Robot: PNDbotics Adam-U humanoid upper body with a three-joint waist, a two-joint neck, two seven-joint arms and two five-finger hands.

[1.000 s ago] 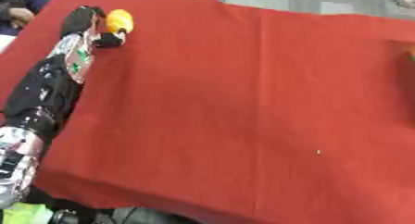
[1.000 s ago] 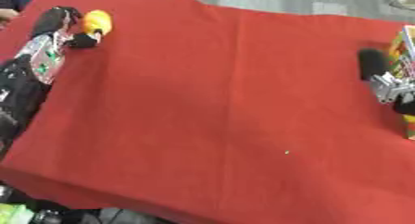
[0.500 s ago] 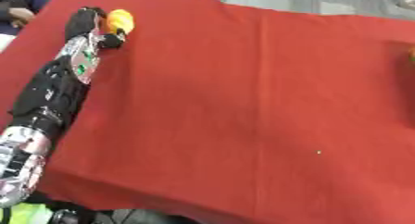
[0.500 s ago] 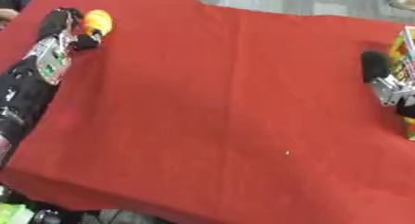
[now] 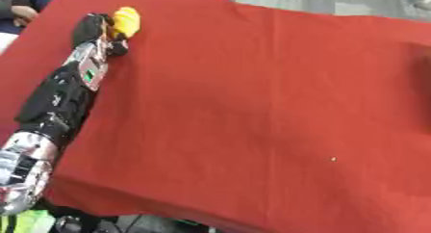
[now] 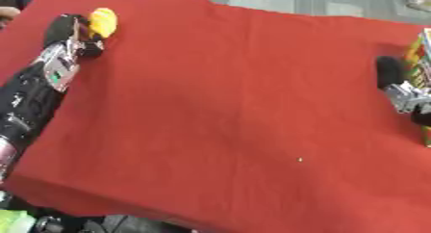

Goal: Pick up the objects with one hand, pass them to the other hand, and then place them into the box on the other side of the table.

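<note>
A small yellow object [image 5: 127, 20] lies on the red tablecloth [image 5: 252, 97] at the far left corner. My left arm stretches up the left side, and my left hand [image 5: 91, 28] is against the object, with dark fingers on its left side and the thumb [image 5: 117, 47] curled just below it. My right hand [image 6: 389, 72] shows only in the right eye view, at the right edge of the table. It is dark, with a silver wrist behind it, and sits next to a colourful box [image 6: 417, 51]. How its fingers are set is unclear.
A person's dark sleeve [image 5: 21, 1] shows at the far left corner, off the cloth. The near cloth edge [image 5: 210, 217] hangs over the table front. A tiny white speck [image 5: 333, 159] lies on the cloth.
My left hand has closed slightly round the yellow object. The right hand has barely moved.
</note>
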